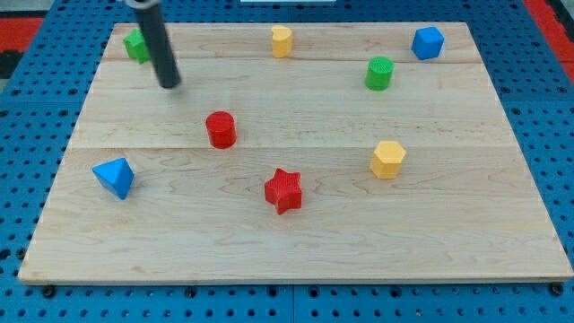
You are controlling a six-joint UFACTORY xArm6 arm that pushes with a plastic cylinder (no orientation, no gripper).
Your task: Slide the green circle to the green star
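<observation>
The green circle (379, 73) stands near the view's top right on the wooden board (296, 242). The green star (135, 44) sits at the view's top left corner, partly hidden behind my rod. My tip (169, 84) rests on the board just below and right of the green star, far to the left of the green circle.
A yellow block (282, 40) is at the top middle and a blue block (428, 42) at the top right. A red cylinder (221, 129), a red star (283, 190), a yellow hexagon (387, 159) and a blue triangle-like block (115, 176) lie lower down.
</observation>
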